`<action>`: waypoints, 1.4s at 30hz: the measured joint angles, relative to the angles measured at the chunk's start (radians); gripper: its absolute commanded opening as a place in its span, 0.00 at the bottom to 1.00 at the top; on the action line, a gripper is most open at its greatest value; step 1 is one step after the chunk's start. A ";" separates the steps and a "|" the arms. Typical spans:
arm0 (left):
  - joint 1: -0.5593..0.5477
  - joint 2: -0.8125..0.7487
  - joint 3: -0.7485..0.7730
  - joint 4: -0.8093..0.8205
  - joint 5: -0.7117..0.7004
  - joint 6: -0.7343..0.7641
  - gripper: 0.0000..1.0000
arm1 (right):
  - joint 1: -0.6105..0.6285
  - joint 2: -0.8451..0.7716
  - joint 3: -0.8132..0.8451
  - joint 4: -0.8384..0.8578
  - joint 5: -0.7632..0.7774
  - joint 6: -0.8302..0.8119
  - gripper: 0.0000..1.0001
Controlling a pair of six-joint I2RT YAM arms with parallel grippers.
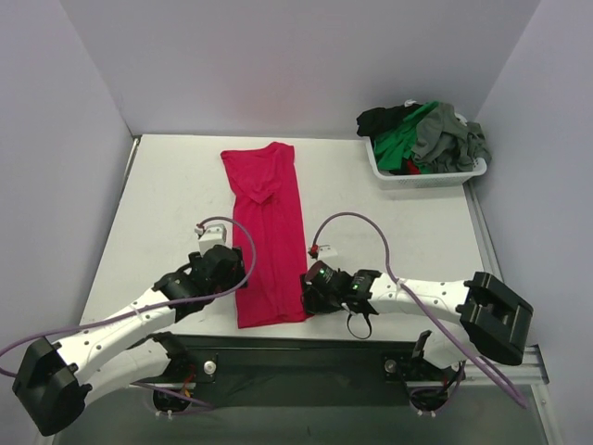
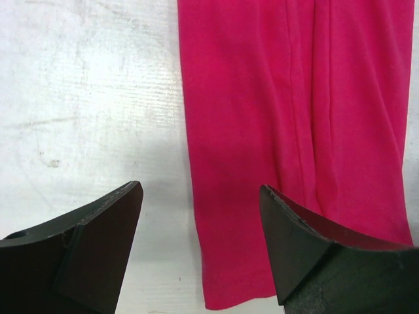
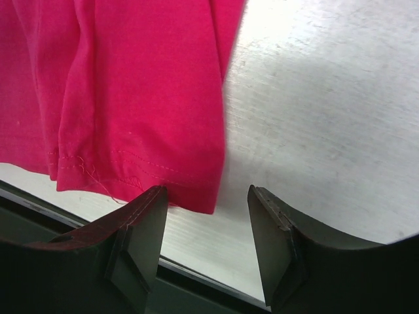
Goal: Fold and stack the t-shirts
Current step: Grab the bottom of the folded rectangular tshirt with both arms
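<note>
while held apart, the left gripper (image 2: pixel 200 190) is set astride the crimson t-shirt (image 2: pixel 294 118) edge.
right gripper (image 3: pixel 206 190) is parted too, hem corner just ahead.

**No legible writing in view**

Nothing readable is showing in any of the three views: no text, label, brand, number or sign.
</note>
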 measured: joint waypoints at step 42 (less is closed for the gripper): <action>-0.320 -0.103 -0.204 -0.137 -0.014 -0.445 0.64 | 0.023 0.071 -0.038 0.129 -0.039 0.031 0.23</action>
